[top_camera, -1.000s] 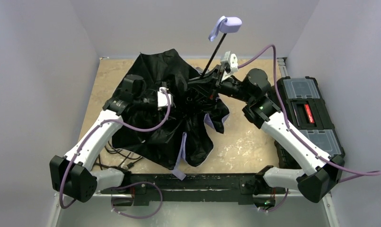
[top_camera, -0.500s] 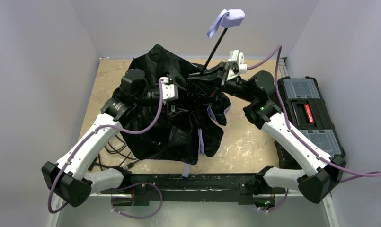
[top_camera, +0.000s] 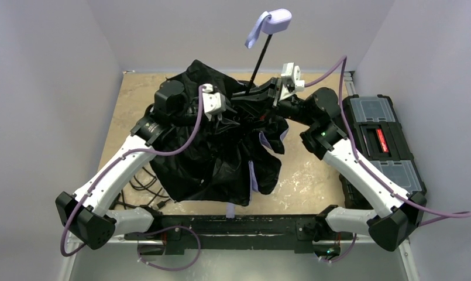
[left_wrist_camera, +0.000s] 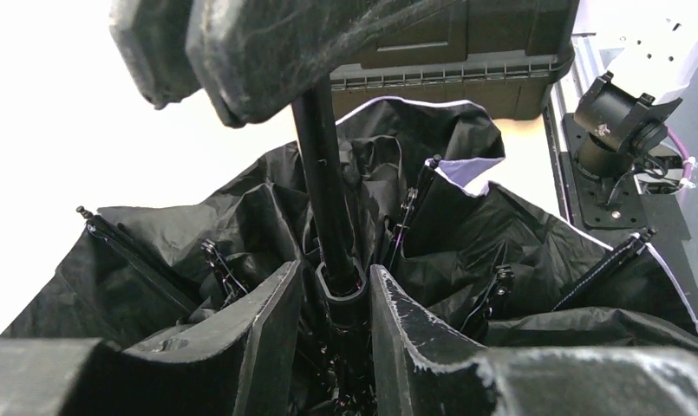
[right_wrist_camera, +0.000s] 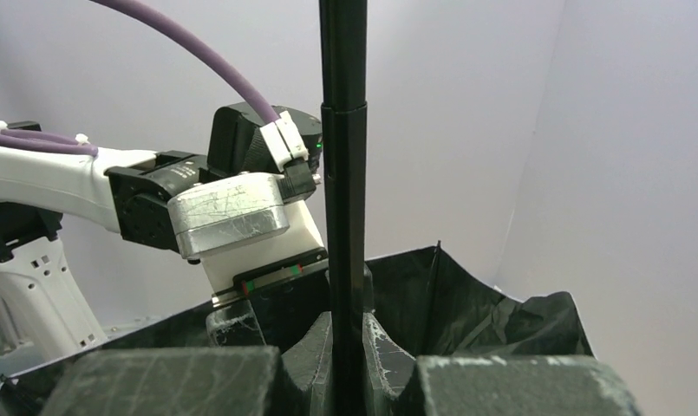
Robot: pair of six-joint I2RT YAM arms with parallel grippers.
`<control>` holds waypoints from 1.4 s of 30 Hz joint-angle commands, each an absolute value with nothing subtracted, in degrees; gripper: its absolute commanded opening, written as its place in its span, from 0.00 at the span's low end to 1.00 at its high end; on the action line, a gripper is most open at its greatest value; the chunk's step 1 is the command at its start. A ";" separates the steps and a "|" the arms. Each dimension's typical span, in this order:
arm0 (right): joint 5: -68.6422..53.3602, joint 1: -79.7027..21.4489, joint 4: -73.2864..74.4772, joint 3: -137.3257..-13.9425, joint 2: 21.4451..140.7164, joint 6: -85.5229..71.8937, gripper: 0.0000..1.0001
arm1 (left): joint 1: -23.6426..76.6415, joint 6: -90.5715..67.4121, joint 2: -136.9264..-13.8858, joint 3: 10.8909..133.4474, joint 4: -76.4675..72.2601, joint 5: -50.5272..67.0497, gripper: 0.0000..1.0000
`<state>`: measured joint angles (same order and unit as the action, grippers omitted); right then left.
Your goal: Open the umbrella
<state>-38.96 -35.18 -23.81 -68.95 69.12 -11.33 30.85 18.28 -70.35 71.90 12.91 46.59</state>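
Edges/room: tan stone-look tabletop (top_camera: pixel 315 175) is walled in grey on three sides. A black plastic toolbox with clear lid compartments (top_camera: pixel 385 140) sits along the right edge. The folding umbrella (top_camera: pixel 221 158) lies slumped mid-table with its black lining up. Its near hem is close to the arms' base rail, and bare table shows at the far left and on the right. Its thin black shaft (right_wrist_camera: pixel 343 173) rises to the small lavender handle (top_camera: pixel 275 22), high by the far wall.

Right gripper (right_wrist_camera: pixel 345 325): clamped on the shaft.

Left gripper (left_wrist_camera: pixel 335 276): fingers flank the black collar (left_wrist_camera: pixel 338 290) low on the shaft. I cannot tell whether they are pressing on it.

Hidden: the lavender outer side shows only as slivers at the hems. A coiled black cable (top_camera: pixel 140 186) is partly under the canopy. The left of the left wrist view is washed out white.
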 commanded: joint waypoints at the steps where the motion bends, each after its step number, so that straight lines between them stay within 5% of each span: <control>1: -38.77 -35.41 -28.58 -71.78 68.73 -12.26 0.00 | 31.38 15.62 -71.07 73.93 10.20 44.49 0.31; 3: -38.74 -35.37 -28.56 -71.80 68.73 -12.65 0.00 | 31.56 14.91 -71.14 73.87 9.60 44.62 0.17; 4: -38.64 -35.38 -28.52 -71.85 68.73 -12.66 0.00 | 31.61 14.17 -71.12 73.81 9.23 45.46 0.20; 7: -37.97 -35.39 -27.49 -71.83 68.57 -11.48 0.00 | 31.63 11.42 -69.78 73.52 7.90 48.07 0.53; 14: -39.64 -35.37 -22.52 -70.07 67.03 -7.06 0.00 | 23.41 6.35 -63.83 78.09 15.83 54.11 0.64; 19: -41.54 -35.40 -20.70 -68.75 67.67 -5.52 0.00 | 20.01 -1.36 -63.34 83.35 12.83 54.94 0.67; 33: -43.98 -36.73 -22.64 -67.08 71.39 -5.71 0.00 | 31.82 -13.39 -73.34 92.31 -1.79 42.27 0.63; 36: -44.01 -37.05 -22.68 -66.68 71.21 -5.13 0.00 | 32.30 -15.34 -75.37 94.10 -0.28 40.24 0.58; 42: -43.91 -37.03 -21.05 -65.96 70.86 -2.92 0.00 | 32.27 -17.82 -77.09 94.95 2.13 42.65 0.07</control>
<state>-42.94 -36.82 -17.54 -66.02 72.90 -6.13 32.21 -14.57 -76.62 92.16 2.74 42.63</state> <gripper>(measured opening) 0.084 0.224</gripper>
